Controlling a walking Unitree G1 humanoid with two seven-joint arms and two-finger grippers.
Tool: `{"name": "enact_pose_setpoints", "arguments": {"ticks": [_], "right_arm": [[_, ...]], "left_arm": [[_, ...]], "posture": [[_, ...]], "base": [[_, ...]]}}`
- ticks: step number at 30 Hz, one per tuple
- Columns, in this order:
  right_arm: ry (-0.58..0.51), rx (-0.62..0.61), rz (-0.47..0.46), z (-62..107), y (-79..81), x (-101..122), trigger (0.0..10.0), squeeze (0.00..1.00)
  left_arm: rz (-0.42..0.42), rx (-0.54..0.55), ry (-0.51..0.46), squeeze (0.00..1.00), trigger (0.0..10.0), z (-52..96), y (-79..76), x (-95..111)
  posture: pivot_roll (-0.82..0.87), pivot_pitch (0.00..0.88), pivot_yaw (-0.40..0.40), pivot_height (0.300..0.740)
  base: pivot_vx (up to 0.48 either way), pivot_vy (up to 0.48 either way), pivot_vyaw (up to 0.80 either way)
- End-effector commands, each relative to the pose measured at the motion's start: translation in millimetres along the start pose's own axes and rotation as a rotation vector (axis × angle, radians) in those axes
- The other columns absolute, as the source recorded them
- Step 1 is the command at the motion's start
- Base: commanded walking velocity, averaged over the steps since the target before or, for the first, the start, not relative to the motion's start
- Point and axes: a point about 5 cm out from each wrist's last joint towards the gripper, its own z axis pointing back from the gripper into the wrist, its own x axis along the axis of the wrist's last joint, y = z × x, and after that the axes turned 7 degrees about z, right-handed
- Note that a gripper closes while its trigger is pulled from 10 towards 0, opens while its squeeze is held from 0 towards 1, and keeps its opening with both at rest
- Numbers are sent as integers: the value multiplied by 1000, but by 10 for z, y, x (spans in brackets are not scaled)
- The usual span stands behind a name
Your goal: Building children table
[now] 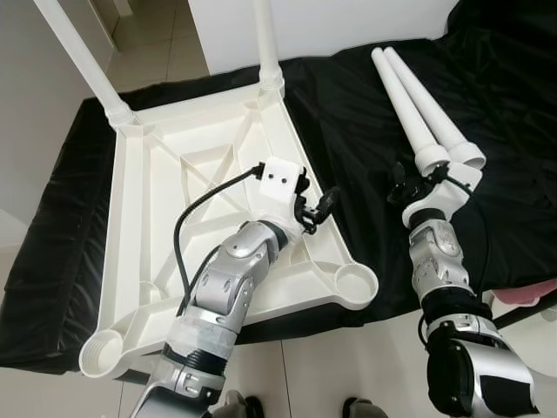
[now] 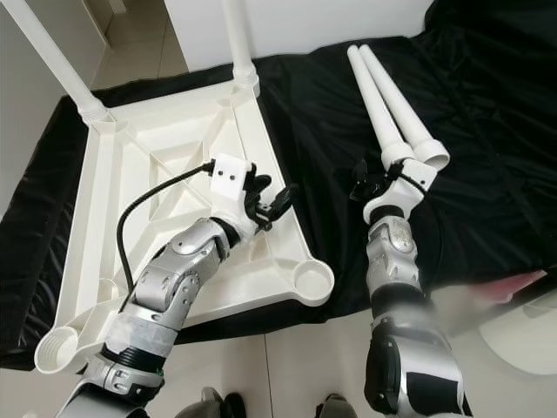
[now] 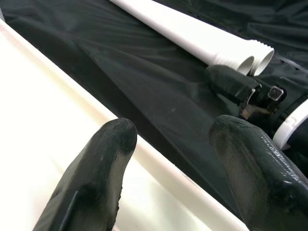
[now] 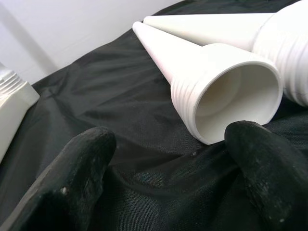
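The right gripper, fingers apart, faces two loose white plastic legs on black cloth; the left gripper, spread, hovers over the upturned white tabletop, two legs fitted, two sockets empty.

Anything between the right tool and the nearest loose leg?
Nothing: bare black cloth separates the open right tool from the leg, per the right wrist view.

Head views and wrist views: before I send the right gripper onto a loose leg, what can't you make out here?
- Fitted legs: tops cut off by the left eye view's upper edge.
- Tabletop underside: partly covered by the left arm.
- Loose legs: threaded ends partly behind the right gripper.
- Left gripper: small in the left eye view; left wrist view shows its fingers apart.
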Motion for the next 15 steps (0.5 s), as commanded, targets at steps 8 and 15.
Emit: {"name": "enact_pose_setpoints", "arguments": {"ticks": [8,15], "right_arm": [[41,55,-4,-41,69,-48,9529,0],[-28,138,-40,-166,141,167,8314,0]], "left_arm": [[-4,46,18,0,10000,37,45,-17],[9,59,4,0,10000,36,37,3]], "posture": [[16,254,178,740],[21,231,156,740]], "base": [[0,0,0],[0,0,0]]}}
